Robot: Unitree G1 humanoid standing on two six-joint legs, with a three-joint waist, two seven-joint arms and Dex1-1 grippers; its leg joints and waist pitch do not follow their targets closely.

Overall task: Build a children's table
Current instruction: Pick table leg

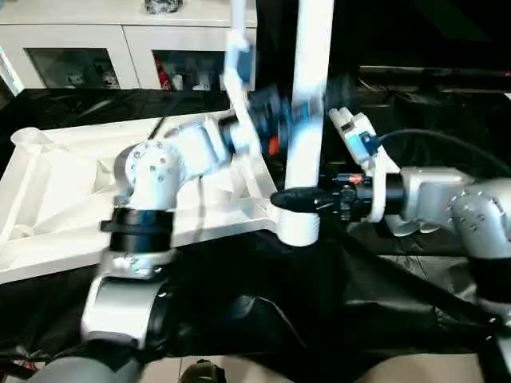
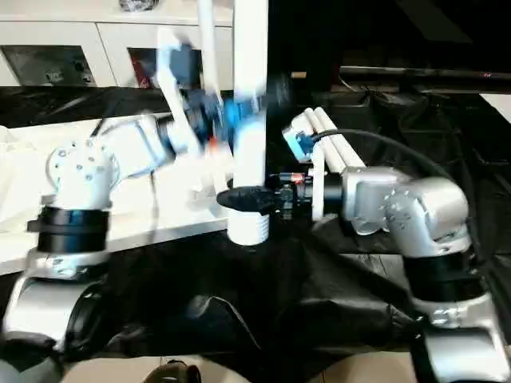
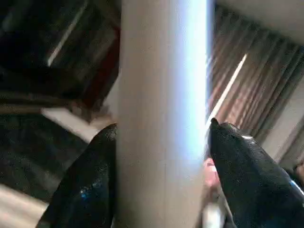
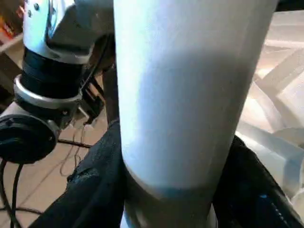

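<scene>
A black-draped table (image 1: 415, 104) carries the white ribbed tabletop (image 1: 56, 187) lying underside up.

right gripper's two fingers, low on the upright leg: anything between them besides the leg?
No. In the right wrist view only the leg sits between the right gripper fingers, just above its ribbed end.
</scene>
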